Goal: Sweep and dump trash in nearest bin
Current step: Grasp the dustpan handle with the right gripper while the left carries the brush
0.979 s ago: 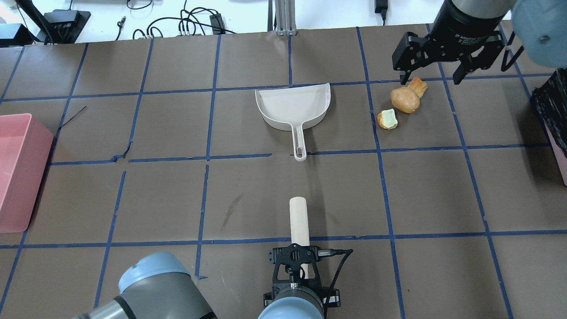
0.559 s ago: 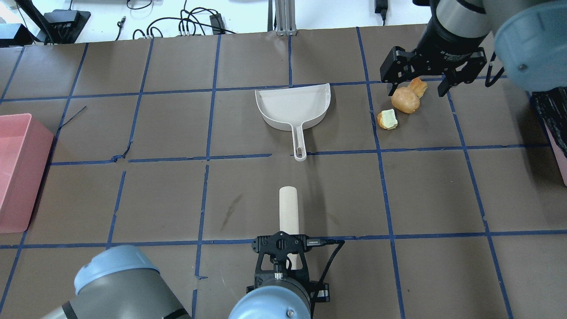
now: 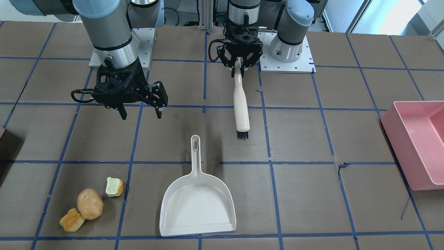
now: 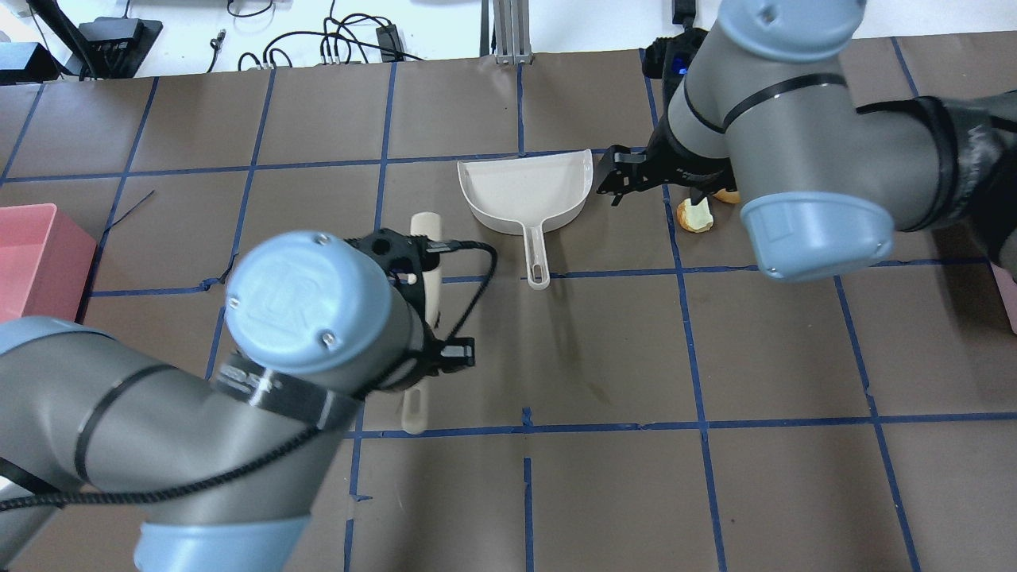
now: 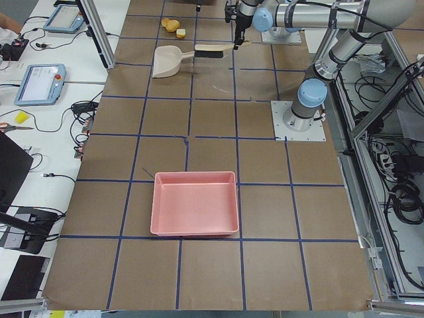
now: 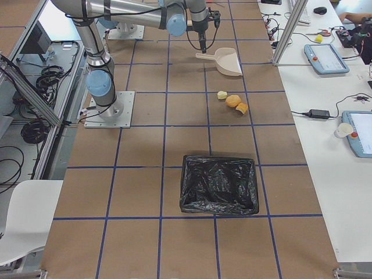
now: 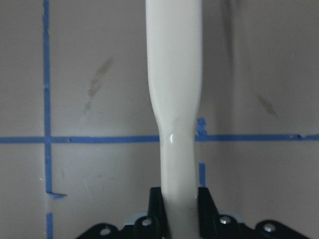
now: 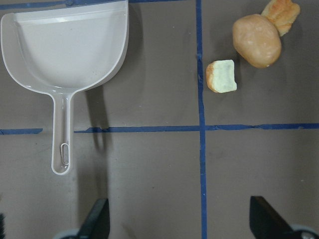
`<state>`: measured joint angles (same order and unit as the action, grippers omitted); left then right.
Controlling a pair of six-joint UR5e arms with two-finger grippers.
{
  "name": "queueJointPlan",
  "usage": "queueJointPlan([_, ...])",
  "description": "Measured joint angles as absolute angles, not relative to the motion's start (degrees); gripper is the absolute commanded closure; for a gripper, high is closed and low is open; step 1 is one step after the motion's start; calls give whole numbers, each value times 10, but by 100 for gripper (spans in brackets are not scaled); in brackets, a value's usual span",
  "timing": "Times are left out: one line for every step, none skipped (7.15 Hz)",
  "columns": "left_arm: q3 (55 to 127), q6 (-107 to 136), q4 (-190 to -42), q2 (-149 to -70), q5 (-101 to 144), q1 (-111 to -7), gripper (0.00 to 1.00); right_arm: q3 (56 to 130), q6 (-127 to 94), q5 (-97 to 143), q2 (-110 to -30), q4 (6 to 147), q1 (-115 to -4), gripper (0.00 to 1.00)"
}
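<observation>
The trash lies together on the table: a tan potato-like ball (image 3: 90, 203), an orange-yellow chunk (image 3: 72, 219) and a pale green-yellow chunk (image 3: 114, 186). All three show in the right wrist view: ball (image 8: 256, 40), orange chunk (image 8: 281, 12), green chunk (image 8: 223, 76). A white dustpan (image 3: 197, 205) lies flat beside them, handle toward the robot. My left gripper (image 3: 239, 64) is shut on the handle of a cream brush (image 3: 241, 104), held above the table with its bristles pointing at the dustpan. My right gripper (image 3: 141, 116) is open and empty, hovering short of the trash and the dustpan.
A pink bin (image 3: 412, 139) stands at the table's end on my left. A black-lined bin (image 6: 220, 185) stands toward the end on my right, nearer the trash. In the overhead view my right arm hides most of the trash; only the green chunk (image 4: 697, 214) shows well.
My left arm has swung forward and left, carrying the brush toward the dustpan. My right gripper has moved left and back from over the trash to between the trash and the dustpan.
</observation>
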<state>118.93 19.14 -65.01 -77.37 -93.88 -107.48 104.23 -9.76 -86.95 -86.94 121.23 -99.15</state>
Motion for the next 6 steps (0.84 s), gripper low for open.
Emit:
queueJointPlan([1187,115,-648,-781,-932,-985,100,1050,-121,-867,-839,1265,-1022,0])
queueJointPlan([1185,46,-642,-793,-913,-892,100,1053,-145,-868,-798,1324,-1052,0])
queueJointPlan([1183,-13,-631,-806,-884,-819,100,1054,-163,-880,-754,1381,-1079,0])
queueJointPlan([1182,-65,-618,-819,-867,-774,100,1056,-172,-904,-718,1421,-1099,2])
queueJointPlan([1182,-91,-608,-829,-861,-757,100,1058,-174,-920,-696,1436,-1108,2])
queueJointPlan([1181,-102,-602,-834,-859,-751,100,1059,-176,-927,-680,1443,-1113,4])
